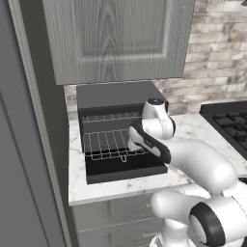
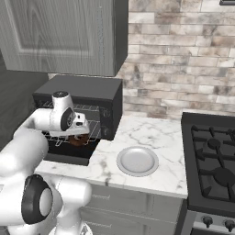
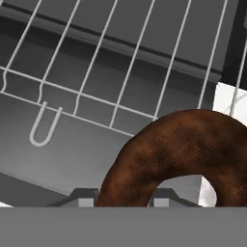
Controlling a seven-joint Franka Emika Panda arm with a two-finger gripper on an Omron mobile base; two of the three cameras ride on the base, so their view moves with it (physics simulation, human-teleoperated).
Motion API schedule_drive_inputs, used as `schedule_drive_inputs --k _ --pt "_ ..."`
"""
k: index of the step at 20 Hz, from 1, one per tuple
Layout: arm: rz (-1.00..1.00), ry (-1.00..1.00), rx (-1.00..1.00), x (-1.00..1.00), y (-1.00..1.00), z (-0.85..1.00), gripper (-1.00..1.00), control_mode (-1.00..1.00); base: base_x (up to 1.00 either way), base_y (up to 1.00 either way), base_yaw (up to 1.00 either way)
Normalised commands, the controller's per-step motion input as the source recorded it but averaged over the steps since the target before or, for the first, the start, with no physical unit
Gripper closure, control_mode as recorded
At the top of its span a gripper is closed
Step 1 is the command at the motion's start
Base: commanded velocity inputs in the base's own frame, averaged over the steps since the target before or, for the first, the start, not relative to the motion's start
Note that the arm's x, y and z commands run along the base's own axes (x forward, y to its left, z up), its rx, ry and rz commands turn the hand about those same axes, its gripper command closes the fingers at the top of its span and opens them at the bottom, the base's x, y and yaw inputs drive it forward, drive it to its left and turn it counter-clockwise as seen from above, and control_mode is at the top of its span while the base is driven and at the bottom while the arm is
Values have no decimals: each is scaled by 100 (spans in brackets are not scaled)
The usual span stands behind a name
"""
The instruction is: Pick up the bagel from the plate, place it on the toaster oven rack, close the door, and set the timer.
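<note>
Fingers [image 3: 120, 197] were clamped on the bagel [image 3: 185, 154]: two dark tips sat at the bottom centre of the hand view with the brown ring pinched between them, filling the lower right. In the right base view the bagel [image 2: 79, 139] hung under the hand at left centre, just above the front edge of the toaster oven rack [image 2: 92, 129].

Rack [image 3: 111, 77] was pulled forward out of the black oven [image 2: 85, 98]; bare wire grid, front loop at the left of the hand view, nothing resting on it that I could see. In the left base view the rack [image 1: 103, 142] sat mid-frame, with the door [image 1: 125, 173] folded down flat below it. Whether the bagel touched the wires, couldn't tell.

Plate [image 2: 137, 161] sat at centre of the right base view, light grey, holding nothing, on the desk [image 2: 151, 133] just right of the oven.

Desk was white marble with grey veins. Black gas stove [image 2: 213, 160] at the right edge, brick backsplash [image 2: 179, 55] behind, grey wood-grain wall cabinet [image 1: 116, 36] above the oven.
</note>
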Motion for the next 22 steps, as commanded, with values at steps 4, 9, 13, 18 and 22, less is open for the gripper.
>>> schedule_drive_inputs --k 4,9,13,18,22 --pt "10 9 0 46 48 0 100 -100 0 0 0" --pt "9 11 0 33 52 0 100 -100 0 0 0" --pt "7 6 0 39 43 -1 100 -100 0 0 0" --pt "6 1 0 41 24 -15 100 -100 0 0 0" --pt "5 0 0 36 11 -37 100 -100 0 0 0"
